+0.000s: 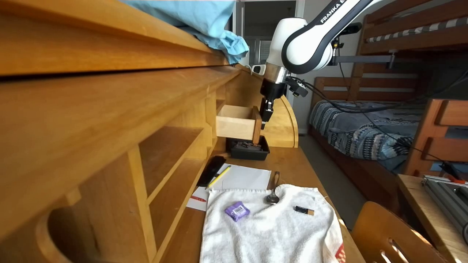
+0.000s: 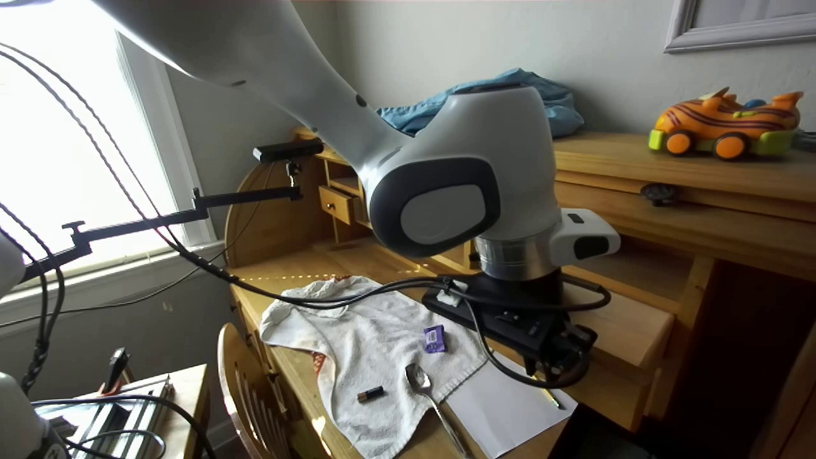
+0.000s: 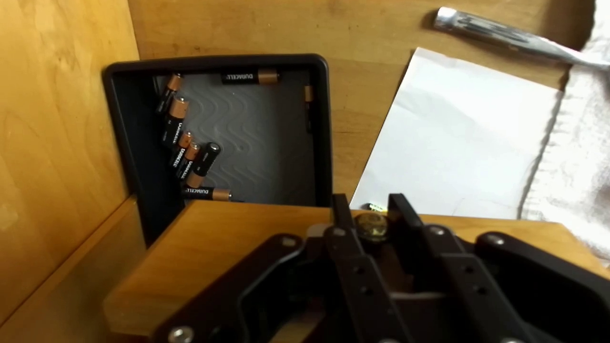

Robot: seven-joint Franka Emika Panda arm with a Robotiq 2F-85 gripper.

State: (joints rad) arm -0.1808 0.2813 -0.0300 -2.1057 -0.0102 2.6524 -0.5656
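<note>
At the far end of the surface (image 1: 292, 164) in an exterior view, the open wooden drawer (image 1: 235, 127) above the black tray (image 1: 252, 156) should prove stiff and fairly light, best held by its small, perhaps slippery knob (image 3: 371, 226), which the narrow-set fingers (image 3: 342, 214) grip from both sides.

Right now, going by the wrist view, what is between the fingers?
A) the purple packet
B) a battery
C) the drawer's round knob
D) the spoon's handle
C: the wrist view shows the round knob on the front of the pulled-out drawer, with one of the fingers on each side of it.
</note>
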